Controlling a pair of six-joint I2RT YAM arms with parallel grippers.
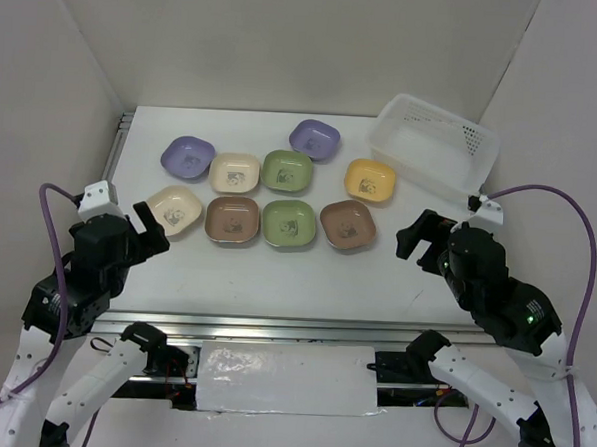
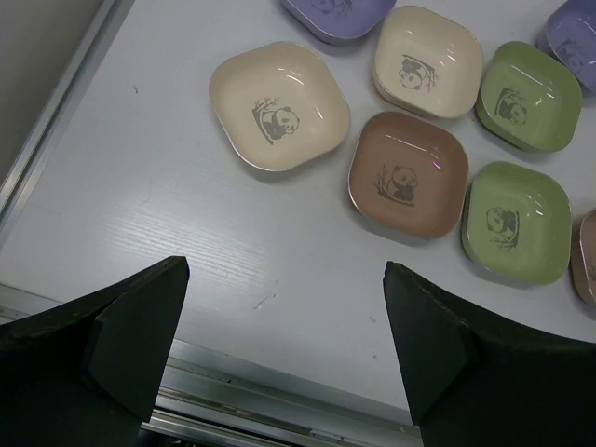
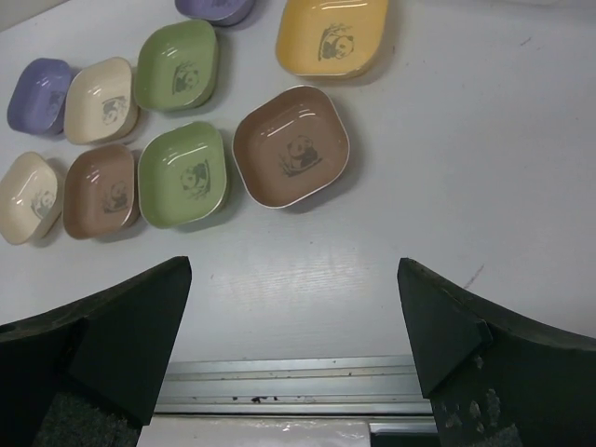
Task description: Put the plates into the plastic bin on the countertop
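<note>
Left wrist and right wrist views show our left gripper point(image 2: 284, 279) and right gripper point(image 3: 293, 275) spread wide, empty, touching nothing.

The black two-finger left claw point(image 1: 150, 228) sits at the lower left of the top view, its jaws spread wide, pointing toward the frame's centre. The black right claw point(image 1: 410, 234) at the lower right mirrors it, equally agape. The left arm point(image 1: 76, 272) and right arm point(image 1: 505, 304) are folded low near the bottom edge.
</note>
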